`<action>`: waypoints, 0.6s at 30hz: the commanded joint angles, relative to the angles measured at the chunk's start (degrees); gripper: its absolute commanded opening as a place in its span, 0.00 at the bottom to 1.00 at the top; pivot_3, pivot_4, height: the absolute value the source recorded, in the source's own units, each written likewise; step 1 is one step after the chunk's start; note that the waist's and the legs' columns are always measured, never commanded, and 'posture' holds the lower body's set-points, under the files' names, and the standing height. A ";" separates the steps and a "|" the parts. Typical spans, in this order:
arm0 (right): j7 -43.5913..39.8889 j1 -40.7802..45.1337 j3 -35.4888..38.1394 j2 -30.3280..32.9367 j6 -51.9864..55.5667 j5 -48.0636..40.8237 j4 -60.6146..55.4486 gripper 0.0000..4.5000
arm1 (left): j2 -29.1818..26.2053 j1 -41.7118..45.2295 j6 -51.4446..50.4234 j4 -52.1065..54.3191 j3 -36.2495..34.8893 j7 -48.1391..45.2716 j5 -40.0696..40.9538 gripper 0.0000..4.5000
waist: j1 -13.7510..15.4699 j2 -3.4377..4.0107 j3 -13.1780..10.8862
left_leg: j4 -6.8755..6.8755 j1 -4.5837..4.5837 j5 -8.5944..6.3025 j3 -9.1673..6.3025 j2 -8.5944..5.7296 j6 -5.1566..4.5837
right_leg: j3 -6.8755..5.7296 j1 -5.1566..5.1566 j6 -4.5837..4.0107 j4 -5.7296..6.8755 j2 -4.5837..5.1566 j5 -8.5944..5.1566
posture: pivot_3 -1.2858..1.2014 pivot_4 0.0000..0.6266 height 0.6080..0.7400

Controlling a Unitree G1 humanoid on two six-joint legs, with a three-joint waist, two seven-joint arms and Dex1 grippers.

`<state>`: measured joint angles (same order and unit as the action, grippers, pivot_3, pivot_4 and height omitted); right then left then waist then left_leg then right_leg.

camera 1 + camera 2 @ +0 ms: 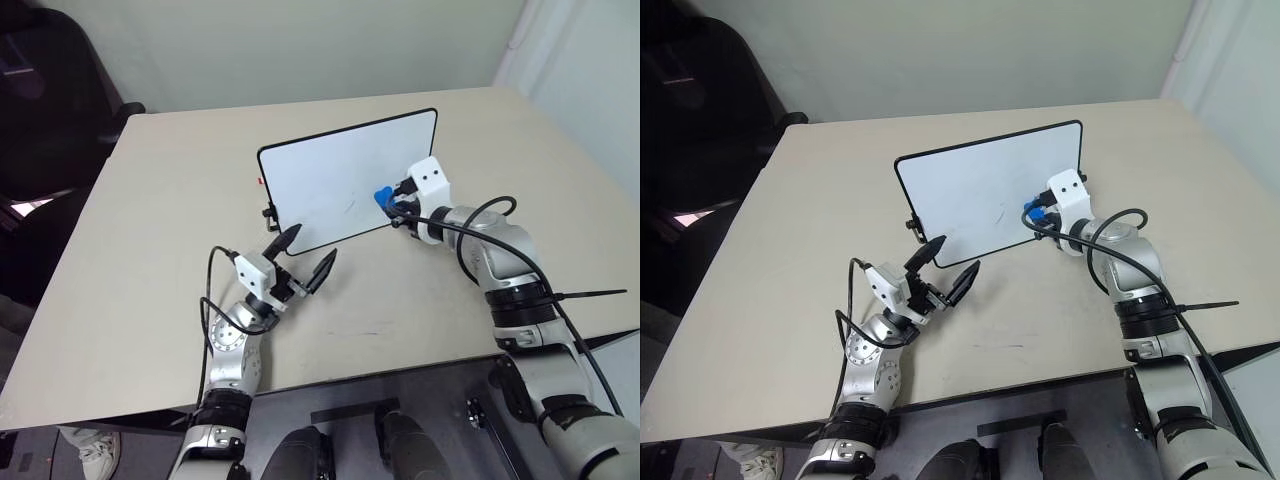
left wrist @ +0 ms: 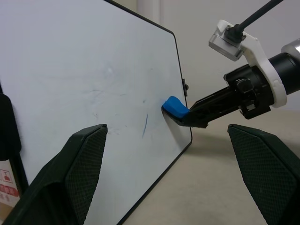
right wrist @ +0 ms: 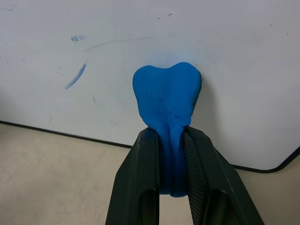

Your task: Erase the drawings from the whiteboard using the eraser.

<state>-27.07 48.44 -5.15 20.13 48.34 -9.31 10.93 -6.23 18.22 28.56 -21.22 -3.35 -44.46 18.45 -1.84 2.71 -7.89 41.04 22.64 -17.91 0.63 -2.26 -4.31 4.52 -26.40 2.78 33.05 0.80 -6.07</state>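
The whiteboard (image 1: 340, 180) stands upright on the table, its white face toward me. My right gripper (image 1: 393, 208) is shut on the bright blue eraser (image 1: 382, 198), whose tip presses against the board's lower right area (image 3: 167, 91). A short blue stroke of the drawings (image 3: 75, 76) lies on the board beside the eraser, with a faint smudge (image 3: 77, 38) above it; the same stroke (image 2: 145, 125) shows in the left wrist view. My left gripper (image 1: 303, 257) hovers open in front of the board's lower left corner, holding nothing.
The board stands on a beige table (image 1: 180, 250) with bare surface around it. A dark chair (image 1: 50, 100) stands off the table's left side. Small black feet and a clip (image 1: 270, 213) sit at the board's left edge.
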 commanded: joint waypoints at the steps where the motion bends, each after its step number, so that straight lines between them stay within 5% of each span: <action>1: -0.14 2.07 0.67 -0.24 -0.57 -0.16 -1.04 0.10 | 0.17 -0.75 0.27 0.57 0.34 0.15 0.42 1.00 | 0.00 0.00 0.00 | 0.00 0.00 0.00 0.00 0.00 0.00 | 0.00 0.00 0.00 0.00 0.00 0.00 | 0.52 0.24 0.90; 18: -0.92 3.56 1.11 -2.98 2.07 -4.26 -8.89 0.10 | 0.64 0.29 0.66 -1.27 0.59 0.00 0.09 1.00 | 0.15 0.00 0.00 | 0.01 0.19 0.09 0.00 0.00 0.06 | -0.02 -0.19 -0.06 0.06 0.00 0.03 | 0.52 0.24 0.90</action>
<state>-27.57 52.17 -3.36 17.68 50.57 -13.24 3.71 -6.06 18.88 28.53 -21.89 -3.28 -44.58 18.42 -1.69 2.71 -7.89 41.05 22.83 -17.82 0.63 -2.26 -4.26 4.50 -26.58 2.72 33.10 0.80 -6.04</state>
